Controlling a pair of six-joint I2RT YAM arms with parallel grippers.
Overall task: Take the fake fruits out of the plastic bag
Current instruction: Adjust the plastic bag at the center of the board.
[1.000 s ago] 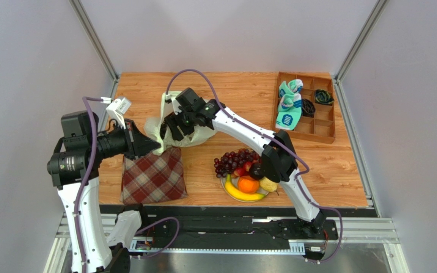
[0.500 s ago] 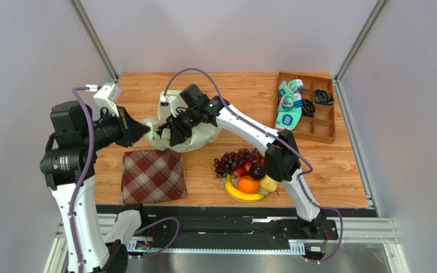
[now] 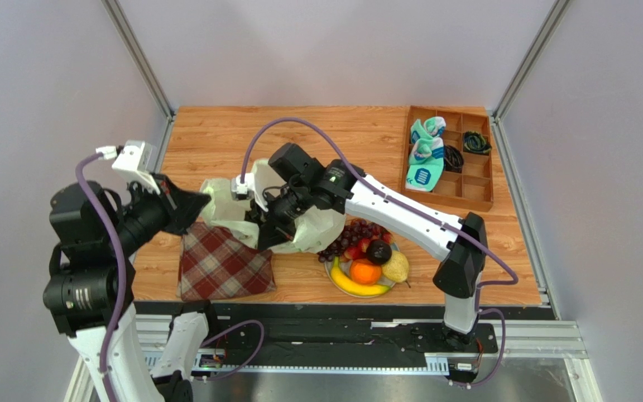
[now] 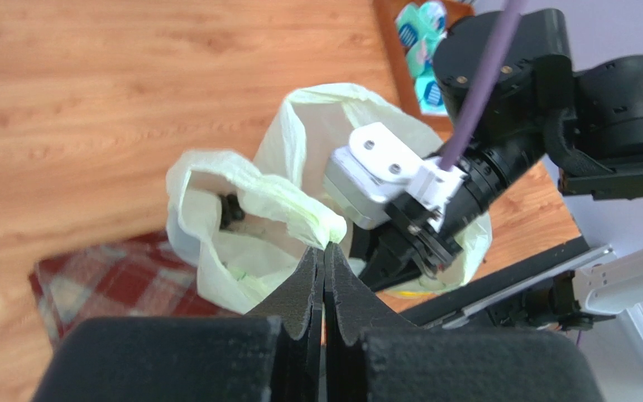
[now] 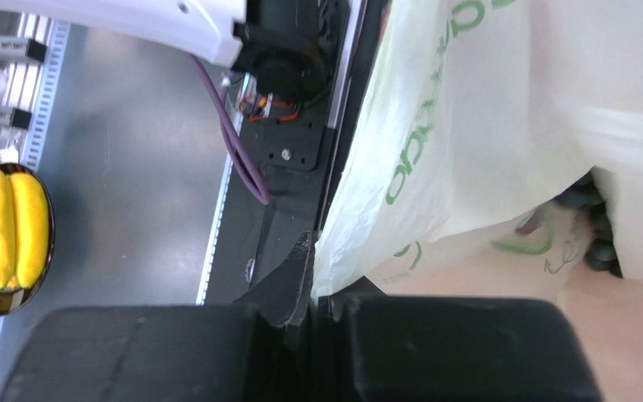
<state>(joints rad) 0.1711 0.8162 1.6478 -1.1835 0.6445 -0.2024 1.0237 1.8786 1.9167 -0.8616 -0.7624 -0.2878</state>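
The plastic bag (image 3: 304,228) hangs pale and crinkled between both arms, above the table's near half. My left gripper (image 3: 207,204) is shut on its rim (image 4: 321,230), the jaws pressed flat together. My right gripper (image 3: 264,236) is shut on a fold of the bag's film (image 5: 358,243) at the opposite side. Dark round grapes (image 5: 591,224) show deep inside the bag. Out of the bag lie an orange (image 3: 365,270), a banana (image 3: 355,288), a pear (image 3: 396,268), a plum (image 3: 378,251) and red grapes (image 3: 358,236), together on a plate (image 3: 328,272).
A red plaid cloth (image 3: 224,264) lies under the bag's left end. A wooden compartment tray (image 3: 451,155) with small items stands at the back right. The black rail of the arm bases (image 3: 325,331) runs along the near edge.
My right arm has carried its side of the bag toward the near edge, partly over the grapes. My right gripper has closed on the bag's film.
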